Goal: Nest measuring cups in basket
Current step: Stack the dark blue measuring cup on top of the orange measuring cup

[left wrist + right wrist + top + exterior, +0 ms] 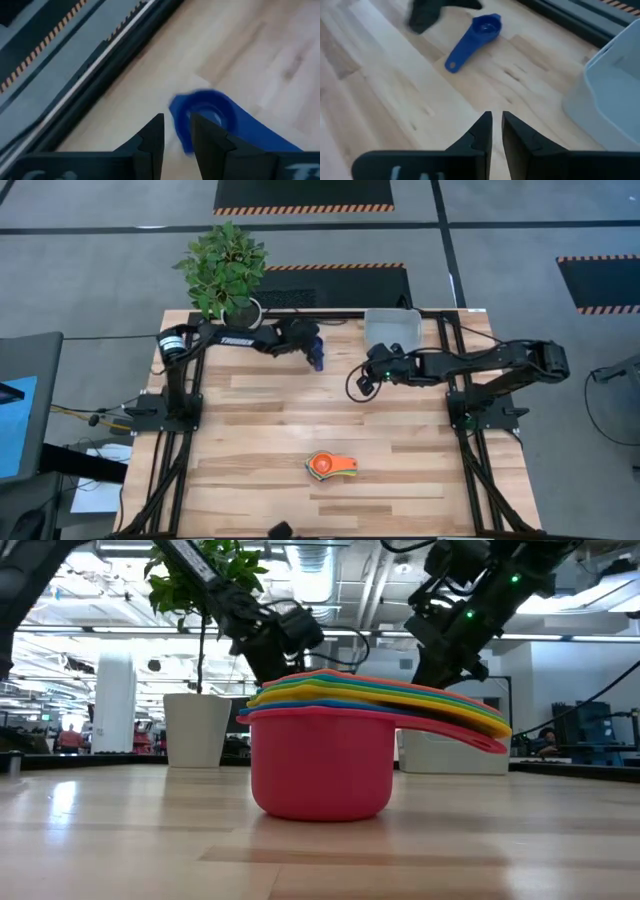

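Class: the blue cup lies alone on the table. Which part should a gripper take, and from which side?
Probably the handle. The blue cup lies flat and upright on the table, its long handle free. Come from above, fingers astride the handle. The left gripper is nearest.

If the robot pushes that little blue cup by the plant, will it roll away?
Probably not: the dark blue cup lies flat on the table, and its long handle should make it slide or spin instead. It looks like stiff, light plastic, so the left gripper could easily knock it askew.
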